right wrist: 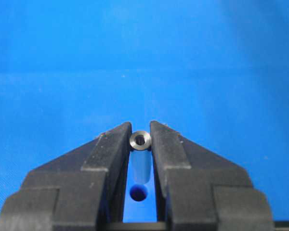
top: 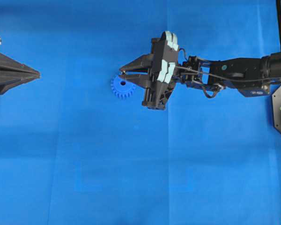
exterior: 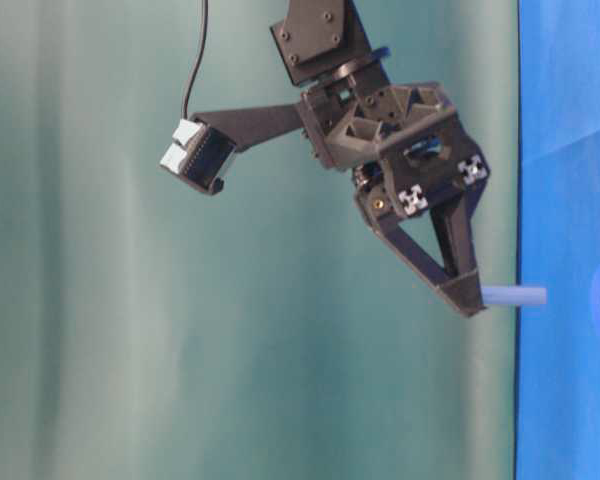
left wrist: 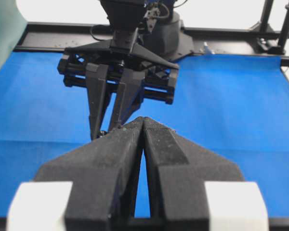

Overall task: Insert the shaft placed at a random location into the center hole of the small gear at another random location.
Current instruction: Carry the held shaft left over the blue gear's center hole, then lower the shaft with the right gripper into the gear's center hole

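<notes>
Pinched at its top end between the right end effector's [right wrist: 140,132] near-shut jaws, the shaft [right wrist: 140,140] hangs above the gear [top: 122,87] mid-counter, its hole [right wrist: 138,193] below. Stiff, light, probably slick plastic; the top grip suits. Left end effector [top: 35,73] sits shut and empty near the left edge, clear.

Overhead looking straight down, table-level sideways, wrist views close; all share the right pincer [top: 122,73]
</notes>
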Available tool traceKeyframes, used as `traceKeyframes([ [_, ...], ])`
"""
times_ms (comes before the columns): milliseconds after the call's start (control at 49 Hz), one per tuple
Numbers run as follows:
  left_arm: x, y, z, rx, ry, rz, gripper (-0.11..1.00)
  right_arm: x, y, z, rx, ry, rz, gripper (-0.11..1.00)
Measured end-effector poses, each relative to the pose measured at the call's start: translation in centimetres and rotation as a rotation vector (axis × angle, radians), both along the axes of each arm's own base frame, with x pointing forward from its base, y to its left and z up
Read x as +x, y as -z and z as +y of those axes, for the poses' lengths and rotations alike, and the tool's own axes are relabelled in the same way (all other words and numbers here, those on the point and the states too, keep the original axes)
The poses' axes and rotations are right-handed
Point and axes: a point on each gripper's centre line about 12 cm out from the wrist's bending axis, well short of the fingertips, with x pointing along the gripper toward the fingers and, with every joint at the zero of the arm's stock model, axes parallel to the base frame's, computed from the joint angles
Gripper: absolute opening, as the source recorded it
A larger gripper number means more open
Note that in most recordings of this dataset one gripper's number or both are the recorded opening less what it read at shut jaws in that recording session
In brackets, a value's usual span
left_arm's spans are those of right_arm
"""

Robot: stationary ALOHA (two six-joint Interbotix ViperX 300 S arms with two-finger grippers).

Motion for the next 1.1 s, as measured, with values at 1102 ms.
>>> traceKeyframes([
  [1102, 0.0, 0.0, 0.0, -0.003, 0.0, 0.003, 0.0, 0.8, 4.3, -0.2, -0.006, 0.008, 0.042, 0.03],
])
